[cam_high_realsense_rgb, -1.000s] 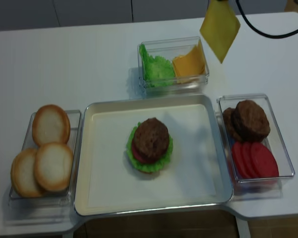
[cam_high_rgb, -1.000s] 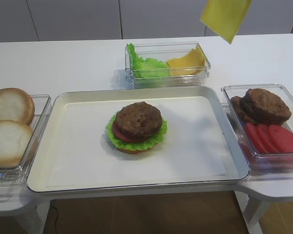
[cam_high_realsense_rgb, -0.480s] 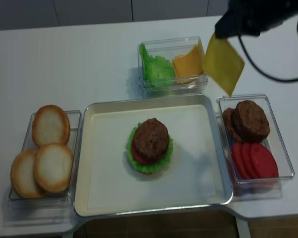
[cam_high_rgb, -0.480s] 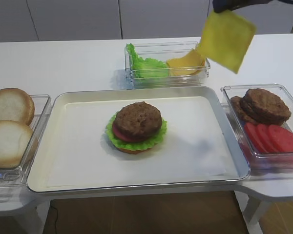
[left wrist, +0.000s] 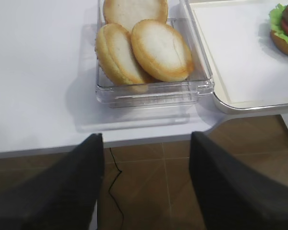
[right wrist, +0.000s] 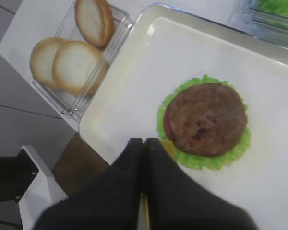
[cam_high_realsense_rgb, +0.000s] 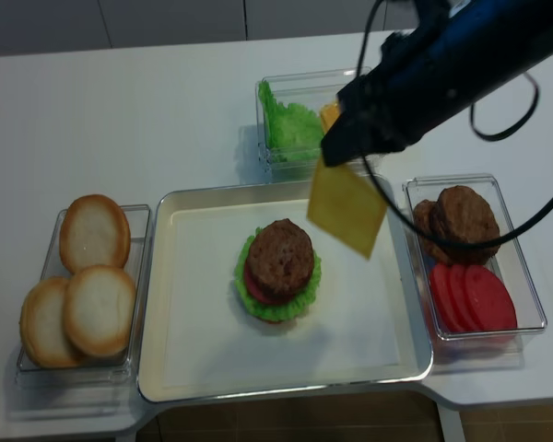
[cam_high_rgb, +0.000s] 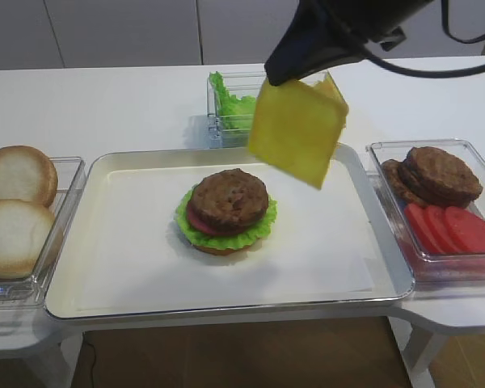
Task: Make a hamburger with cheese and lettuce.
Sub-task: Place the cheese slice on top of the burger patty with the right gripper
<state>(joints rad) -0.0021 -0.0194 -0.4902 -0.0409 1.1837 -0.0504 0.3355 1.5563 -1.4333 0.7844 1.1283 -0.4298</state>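
Observation:
The hamburger (cam_high_rgb: 226, 210) (cam_high_realsense_rgb: 278, 269) sits mid-tray, its brown patty on top of tomato, frilly lettuce and bun base. My right gripper (cam_high_rgb: 280, 73) (cam_high_realsense_rgb: 337, 153) is shut on the top corner of a yellow cheese slice (cam_high_rgb: 296, 131) (cam_high_realsense_rgb: 347, 210), which hangs in the air just right of and behind the hamburger. In the right wrist view the shut right gripper (right wrist: 144, 142) points down beside the hamburger (right wrist: 205, 120). More lettuce (cam_high_rgb: 229, 103) lies in the back container. My left gripper (left wrist: 146, 143) hangs open and empty off the table's front edge, near the buns (left wrist: 149, 48).
The metal tray (cam_high_rgb: 129, 267) takes up the table's middle. A clear box of bun halves (cam_high_rgb: 16, 214) stands at its left. At its right a clear box holds brown patties (cam_high_rgb: 438, 174) and tomato slices (cam_high_rgb: 457, 230). The back container (cam_high_realsense_rgb: 286, 164) lies under the right arm.
My right arm has swung left and down with the cheese slice, from above the back right of the table to over the tray beside the hamburger. The slice has turned flatter towards the camera.

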